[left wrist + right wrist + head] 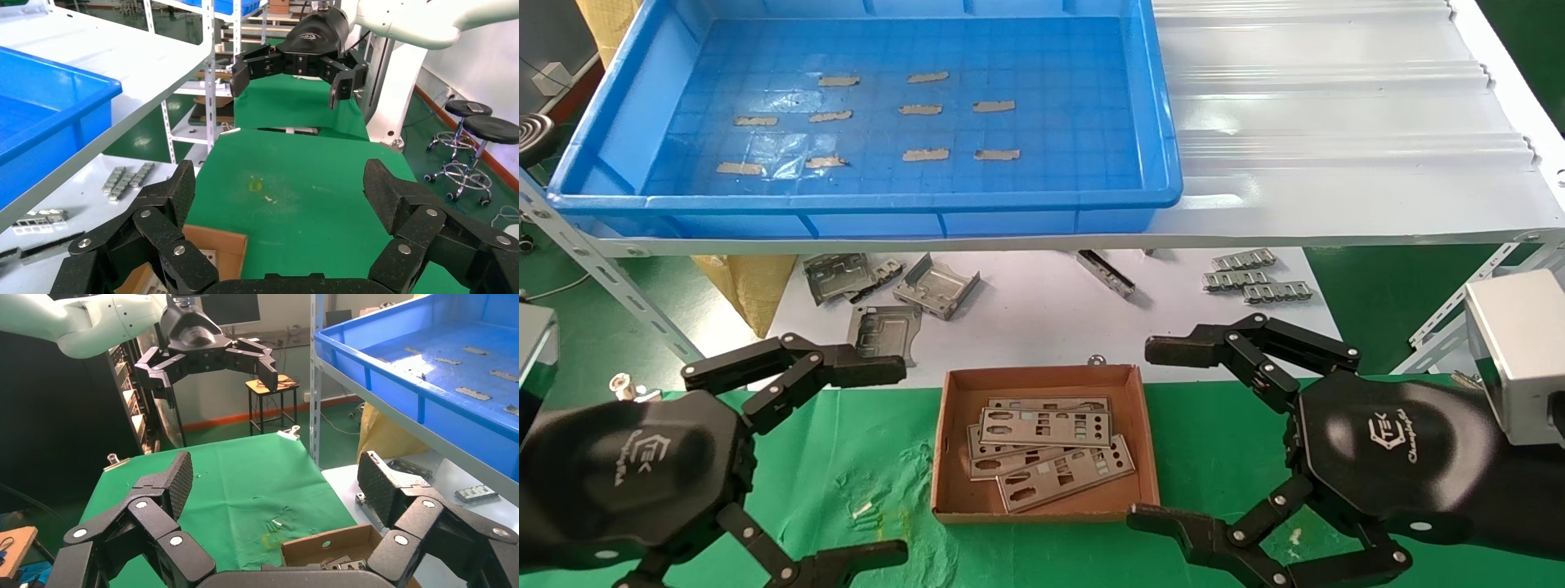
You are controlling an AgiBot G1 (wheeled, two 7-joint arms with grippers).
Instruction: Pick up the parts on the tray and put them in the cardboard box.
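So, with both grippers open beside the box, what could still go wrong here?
1. The plates lie fanned in the cardboard box; the lowest one's corner reaches the right wall and might slide out if bumped.
2. The right gripper and left gripper flank the light box from well above, so only a low sweep may push it.
3. The tray shows only tape; another pick would probably find nothing.

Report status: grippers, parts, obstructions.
Left gripper and right gripper open, empty, flanking cardboard box. Parts stacked in box; tray holds only tape strips. Nothing obstructing.
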